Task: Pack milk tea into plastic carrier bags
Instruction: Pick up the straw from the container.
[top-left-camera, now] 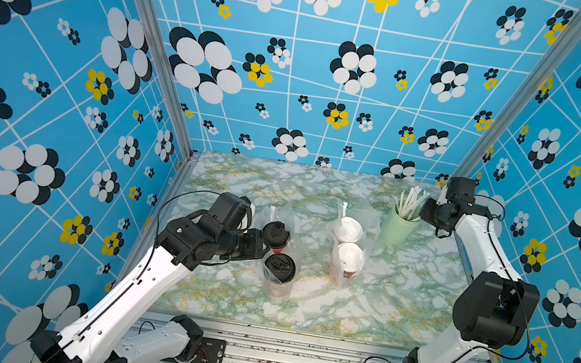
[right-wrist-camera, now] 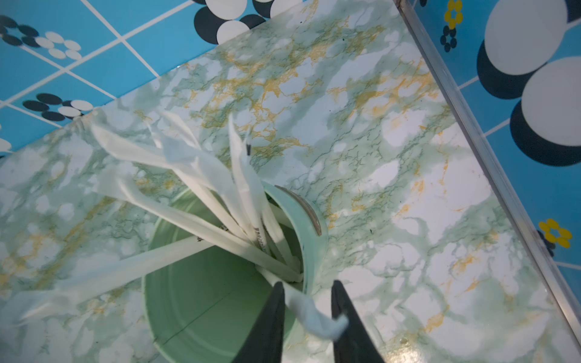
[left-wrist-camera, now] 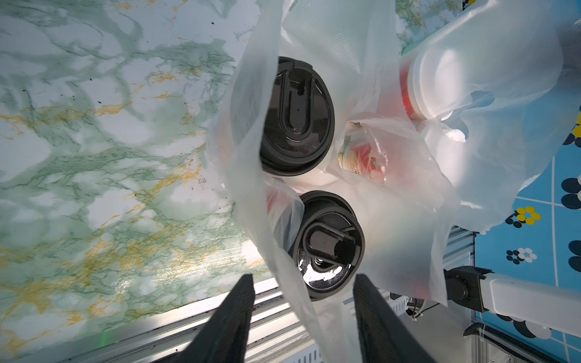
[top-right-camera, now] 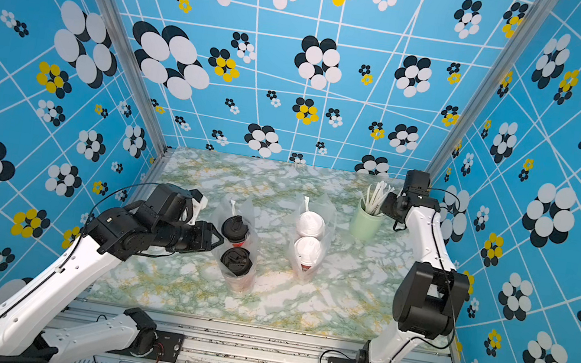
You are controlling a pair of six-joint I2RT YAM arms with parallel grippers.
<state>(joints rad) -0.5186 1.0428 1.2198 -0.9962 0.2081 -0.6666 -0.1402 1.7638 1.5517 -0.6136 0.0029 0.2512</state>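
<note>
Milk tea cups [top-left-camera: 280, 267] with black lids stand at 9 o'clock on the worktop [top-left-camera: 399, 304], both inside one carrier bag [left-wrist-camera: 242, 188]. The white-lidded pair [top-left-camera: 347, 255] sits bagged just 3 o'clock of centre.

Expect the cups to be top-heavy, with paper walls that dent. The film looks thin, limp and slippery, so take the handle loops [left-wrist-camera: 298, 303], not the cups.

Your left gripper [left-wrist-camera: 303, 276] has its jaws wide, with a strip of bag running unpinched between them. At 2 o'clock your right gripper [right-wrist-camera: 307, 284] has its jaws narrow around a wrapped straw [right-wrist-camera: 314, 314] from the green cup [top-left-camera: 395, 229], not visibly pinching.

The red print shows pictures only, and the straw lettering is too small to read.
</note>
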